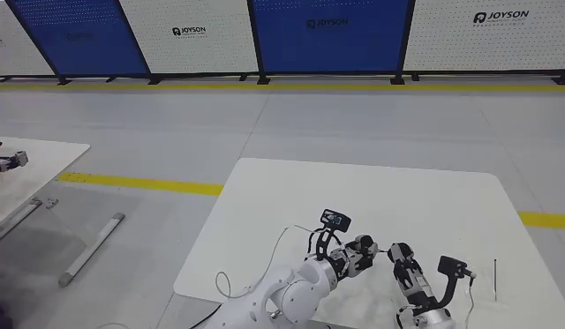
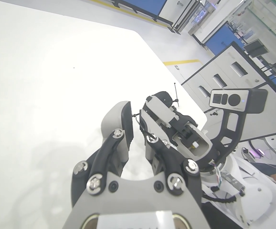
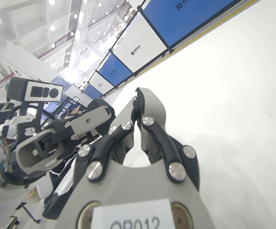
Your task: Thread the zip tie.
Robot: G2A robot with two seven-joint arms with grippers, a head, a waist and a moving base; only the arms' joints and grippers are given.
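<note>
A thin black zip tie [image 2: 135, 115] crosses the narrow gap between my left gripper's [image 2: 136, 122] fingers, and its strand curves back toward the wrist. The left gripper stands slightly open, with white table showing between its pads. My right gripper [image 3: 136, 106] is shut, and a thin black strand shows pinched between its pads. Over the near part of the white table [image 1: 353, 197], the left gripper [image 1: 364, 245] and right gripper [image 1: 397, 254] sit tip to tip. In the left wrist view the right gripper [image 2: 159, 98] lies just behind the left fingers.
A second black zip tie [image 1: 494, 276] lies straight on the table near its right edge, also visible as a zip tie [image 2: 176, 91] past the right gripper. Bare tabletop stretches away in front of both arms. Another table [image 1: 35, 166] stands far left.
</note>
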